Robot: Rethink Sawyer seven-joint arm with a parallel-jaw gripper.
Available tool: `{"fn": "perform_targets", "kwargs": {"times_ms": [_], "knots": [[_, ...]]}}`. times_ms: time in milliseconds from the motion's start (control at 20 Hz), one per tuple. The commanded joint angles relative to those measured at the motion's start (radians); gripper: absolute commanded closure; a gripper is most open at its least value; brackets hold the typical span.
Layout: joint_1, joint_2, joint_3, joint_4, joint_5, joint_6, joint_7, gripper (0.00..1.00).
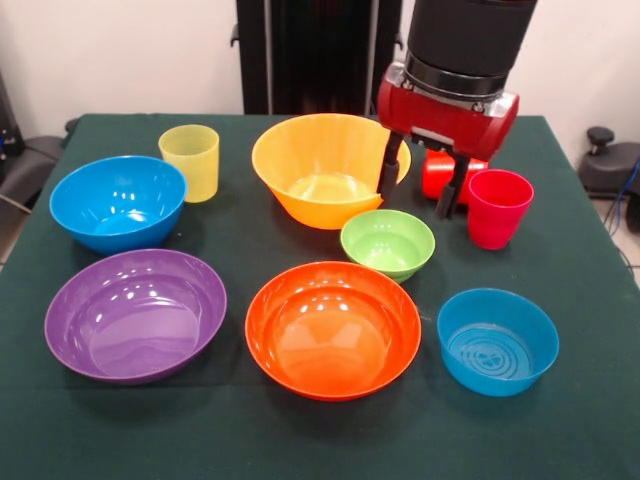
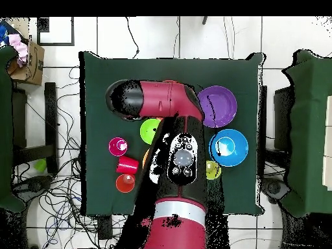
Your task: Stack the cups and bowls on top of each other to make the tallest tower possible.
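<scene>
Gripper (image 1: 421,187), upper right: fingers spread, empty, straddling nothing beside yellow-orange bowl (image 1: 322,168). Step: first pick, seemingly.

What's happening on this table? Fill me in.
A red and black robot arm hangs its claw, open and empty, between the big yellow-orange bowl and the red cup. No tower yet: the bowls and cups sit apart on the green table, and one red-orange cup lies on its side.
</scene>
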Motion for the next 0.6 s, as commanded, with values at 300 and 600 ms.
{"fn": "perform_targets", "kwargs": {"times_ms": [300,600], "knots": [[-0.043,-0.003,0.086,-0.049,-0.041,0.232,-0.111,0.0],[-0.131,-0.065,0.118,0.155,-0.103,-0.026,-0.22,0.0]]}}
